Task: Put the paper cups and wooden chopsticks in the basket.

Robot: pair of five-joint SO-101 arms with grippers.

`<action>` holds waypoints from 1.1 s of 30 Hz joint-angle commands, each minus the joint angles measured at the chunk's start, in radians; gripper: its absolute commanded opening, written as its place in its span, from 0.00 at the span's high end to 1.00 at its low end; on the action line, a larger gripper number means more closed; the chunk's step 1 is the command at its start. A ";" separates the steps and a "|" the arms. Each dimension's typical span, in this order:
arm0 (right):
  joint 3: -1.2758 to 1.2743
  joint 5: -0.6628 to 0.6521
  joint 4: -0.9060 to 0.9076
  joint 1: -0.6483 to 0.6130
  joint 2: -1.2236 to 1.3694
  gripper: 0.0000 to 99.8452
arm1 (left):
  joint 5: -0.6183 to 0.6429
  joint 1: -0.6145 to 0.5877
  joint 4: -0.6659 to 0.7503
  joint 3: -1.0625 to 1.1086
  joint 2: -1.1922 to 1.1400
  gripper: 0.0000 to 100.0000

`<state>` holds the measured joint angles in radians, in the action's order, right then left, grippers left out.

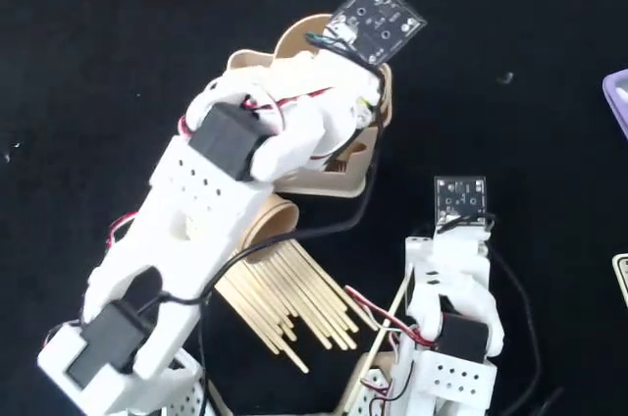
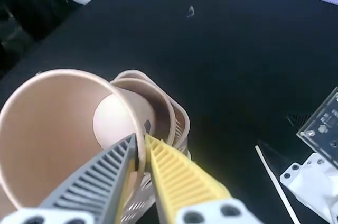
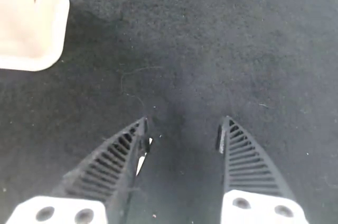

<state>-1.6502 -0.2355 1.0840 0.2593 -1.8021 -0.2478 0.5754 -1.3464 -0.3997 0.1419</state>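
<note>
Your left end effector [image 2: 138, 152] pinches the rim of a paper cup [image 2: 58, 123], poised over the basket [image 2: 182, 124], likely ready to drop it in. Your right end effector [image 3: 182, 129] hangs wide open over bare table [image 3: 237, 34]. The wooden chopsticks [image 1: 294, 303] lie fanned between the arms, a tight space for reaching.

Left arm [image 1: 196, 210] extended diagonally, left gripper [image 2: 140, 145] pinched on the rim of a paper cup [image 2: 53, 129]. Right arm [image 1: 451, 313] folded near its base, right gripper [image 3: 185, 126] pointing down, jaws spread apart.
</note>
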 commanded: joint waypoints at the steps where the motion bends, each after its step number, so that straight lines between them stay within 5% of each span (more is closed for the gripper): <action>1: 0.005 -0.009 -0.025 0.015 -0.090 0.79 | -0.012 -0.024 -0.006 -0.067 -0.044 0.97; 11: 0.005 -0.009 -0.025 0.015 -0.090 0.78 | -0.012 0.001 -0.035 -0.203 -0.221 0.96; 18: 0.005 -0.009 -0.025 0.015 -0.090 0.78 | -0.006 -0.005 -0.112 -0.220 -0.221 0.75; 33: 0.005 -0.009 -0.025 0.015 -0.090 0.78 | -0.005 -0.030 -0.118 -0.478 -0.221 0.77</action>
<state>-1.6502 -0.2355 1.0825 0.2593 -1.8021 -0.2478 0.5539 -1.4584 -0.8170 -0.1051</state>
